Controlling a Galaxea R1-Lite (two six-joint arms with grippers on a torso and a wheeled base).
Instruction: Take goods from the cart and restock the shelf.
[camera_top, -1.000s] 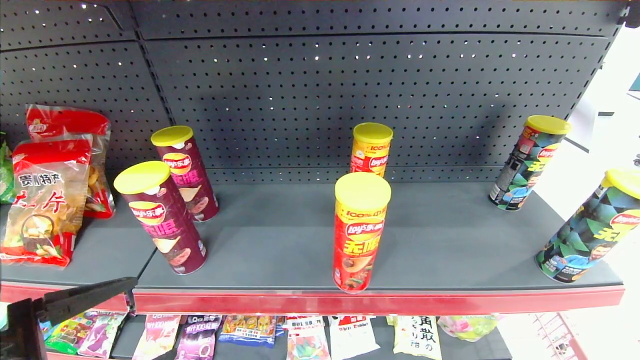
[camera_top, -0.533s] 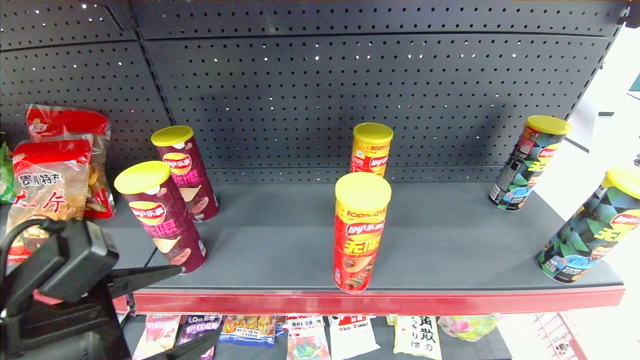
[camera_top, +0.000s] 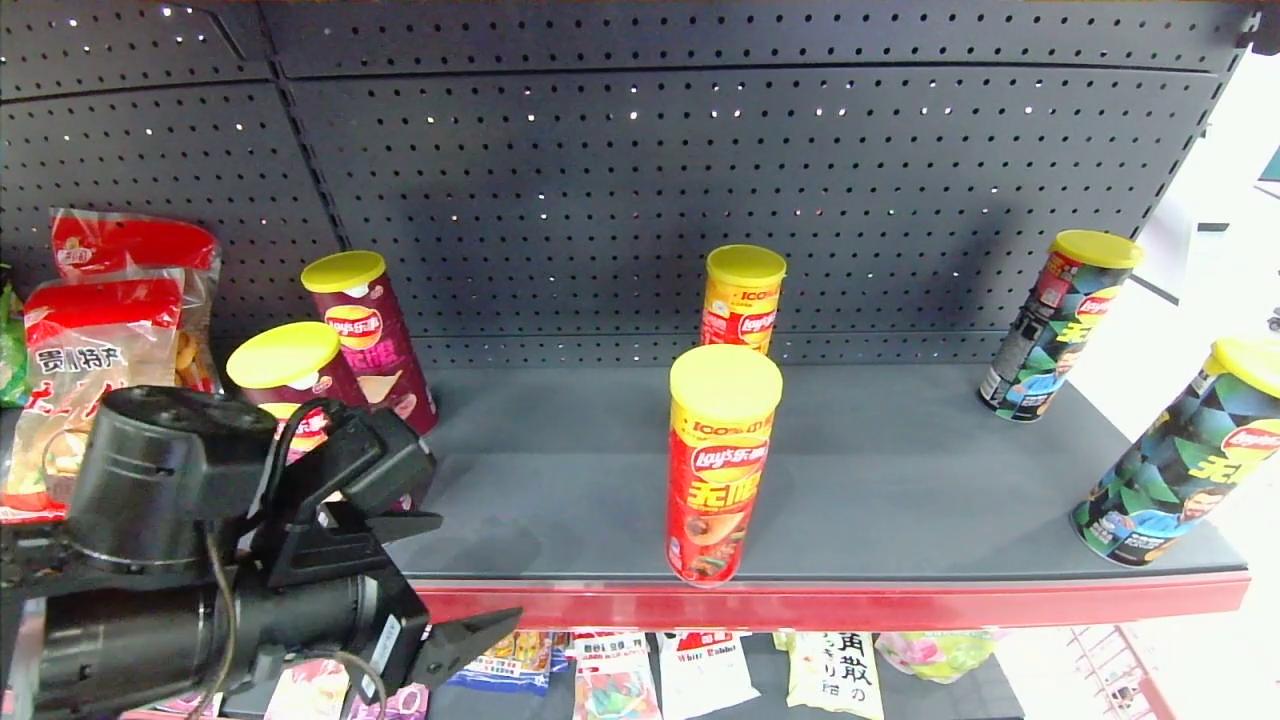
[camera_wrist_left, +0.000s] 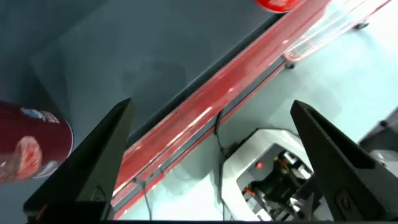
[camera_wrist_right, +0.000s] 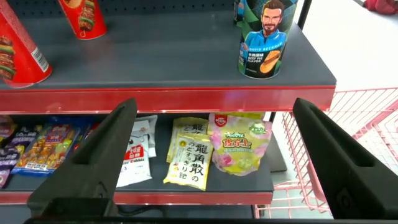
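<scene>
Left wrist view: found the left gripper (camera_wrist_left: 211, 104) with fingers (camera_wrist_left: 93, 168) spread wide and nothing between them. Looked past them onto the red lip (camera_wrist_left: 236, 93) of the shelf (camera_wrist_left: 155, 56), with a maroon can (camera_wrist_left: 31, 143) near one finger, not touching. Judged the wide spread as plain empty-handed: no cart goods carried.

Head view: put the left gripper (camera_top: 480, 565) just off the red lip at the shelf's left end, tips pointing right along the edge. Saw the wrist body in front of the front maroon can (camera_top: 285, 360), covering its lower half. Traced the forearm back low and left, roughly level.

Right wrist view: found the right gripper (camera_wrist_right: 214, 102) likewise wide apart and empty, set back from the shelf front, facing the packets (camera_wrist_right: 193, 152) on the tier below. Spotted a pink wire frame (camera_wrist_right: 367, 99) past the shelf's right end. Took it for the cart; couldn't tell its contents.

Stock, head view: counted upright cans in front-back pairs by flavour:
- front maroon can with rear maroon can (camera_top: 365, 340) at left
- red can (camera_top: 722, 465) ahead of yellow-red can (camera_top: 743, 298) mid-shelf
- two dark patterned cans (camera_top: 1060, 325) at right

Read that as faced rows with bare deck between, so room to restock. Noted snack bags (camera_top: 90, 400) leaning at far left.
</scene>
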